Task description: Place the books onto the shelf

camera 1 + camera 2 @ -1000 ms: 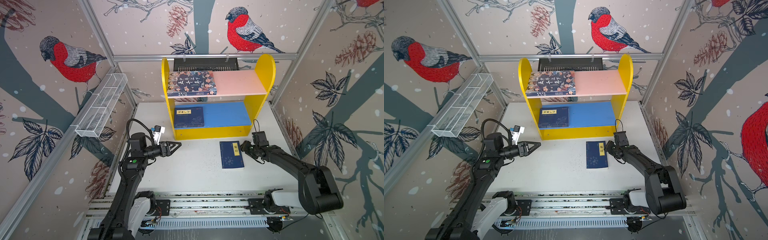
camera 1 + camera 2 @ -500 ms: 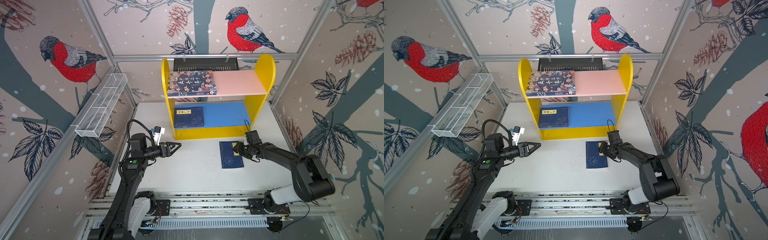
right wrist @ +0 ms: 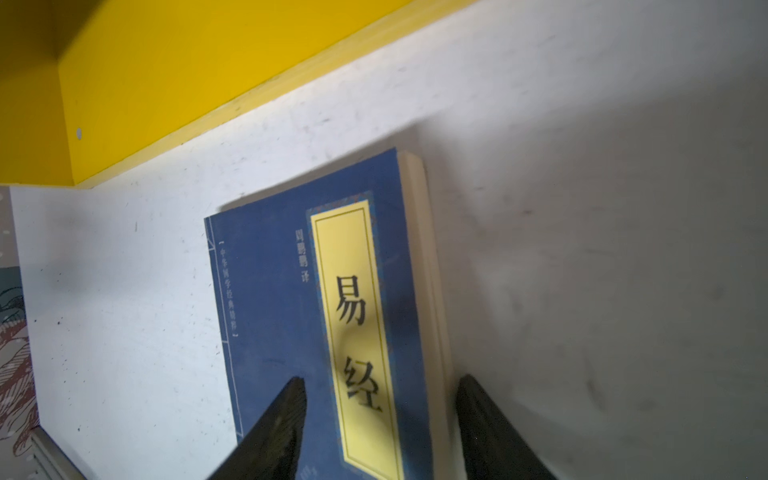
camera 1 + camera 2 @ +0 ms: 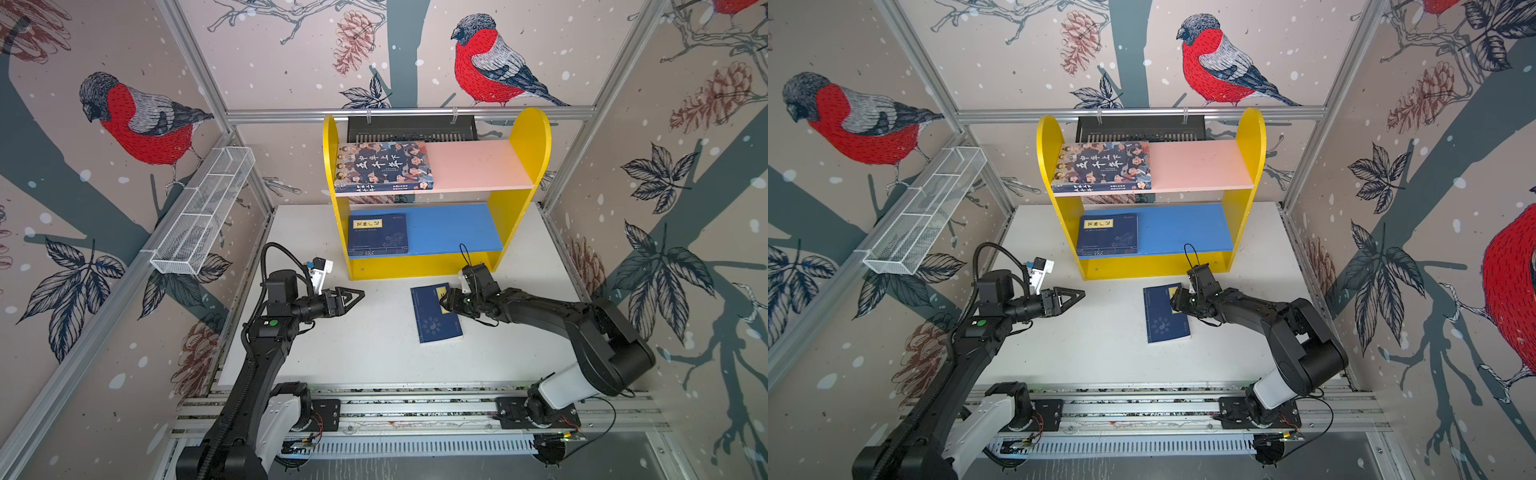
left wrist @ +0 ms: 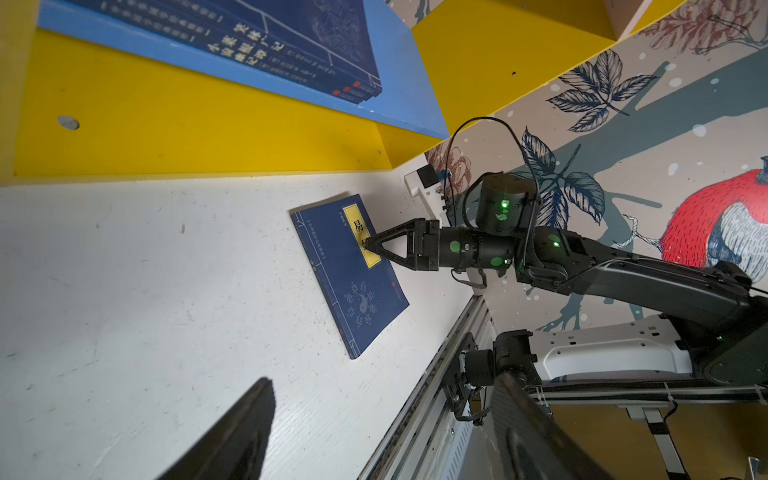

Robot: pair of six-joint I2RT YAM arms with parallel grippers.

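Observation:
One navy book with a yellow title label lies flat on the white table in front of the shelf, also visible in the right wrist view. My right gripper is low over its far right part and open. One finger hangs above the cover and the other sits just outside the page edge. My left gripper hovers open and empty left of the book. An illustrated book lies on the pink board, a navy stack on the blue board.
A white wire mesh tray hangs on the left wall. A black slotted basket hangs behind the shelf. The arms' rail runs along the table's front edge. Bare pink and blue board lie right of the shelved books.
My right gripper has moved left from beside the book onto its right edge, and the book has slid a little left and turned slightly. The left arm has lowered slightly.

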